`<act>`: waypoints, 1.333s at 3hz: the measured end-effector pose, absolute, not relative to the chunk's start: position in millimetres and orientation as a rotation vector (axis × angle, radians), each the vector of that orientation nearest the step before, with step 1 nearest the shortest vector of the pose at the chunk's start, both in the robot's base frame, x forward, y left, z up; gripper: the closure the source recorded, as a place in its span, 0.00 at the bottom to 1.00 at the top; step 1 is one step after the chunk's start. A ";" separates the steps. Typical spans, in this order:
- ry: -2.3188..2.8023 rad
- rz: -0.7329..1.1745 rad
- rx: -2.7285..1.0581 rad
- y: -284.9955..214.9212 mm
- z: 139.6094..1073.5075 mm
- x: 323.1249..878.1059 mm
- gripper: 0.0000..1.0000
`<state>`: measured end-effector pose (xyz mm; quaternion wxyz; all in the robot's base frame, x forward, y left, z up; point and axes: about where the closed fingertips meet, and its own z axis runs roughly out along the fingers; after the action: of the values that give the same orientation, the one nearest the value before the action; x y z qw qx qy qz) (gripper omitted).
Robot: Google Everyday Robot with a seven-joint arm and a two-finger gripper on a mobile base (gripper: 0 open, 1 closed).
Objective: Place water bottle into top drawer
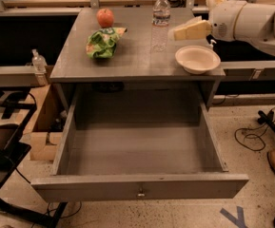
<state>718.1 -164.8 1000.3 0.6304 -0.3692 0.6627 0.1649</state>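
From my seat at the controls I see the water bottle standing upright near the back edge of the grey desk, a little right of centre, white cap on top. The gripper comes in from the right on the end of the white arm, its cream-coloured tip pointing left at the bottle's mid-height. The tip sits just beside the bottle's right side; I cannot tell whether it touches the plastic, but the claw is open. Nothing shows the bottle as lifted: its base rests on the desk top. A shallow pale bowl lies on the desk near the right front corner, below the gripper in my view and apart from the bottle. To the left of the bottle are a red apple by the back edge and a crumpled green bag just in front of it, both well apart from the claw. The top drawer is pulled out wide toward me, its small metal knob at the centre of the front panel.
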 end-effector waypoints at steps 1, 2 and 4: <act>1.539 0.380 -0.852 -147.0 1009.0 768.8 0.00; 1.554 0.429 -0.822 -124.4 1005.5 819.6 0.00; 1.558 0.491 -0.738 -112.1 989.2 857.6 0.00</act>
<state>857.6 -112.1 989.2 0.6244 -0.3216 0.6789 0.2140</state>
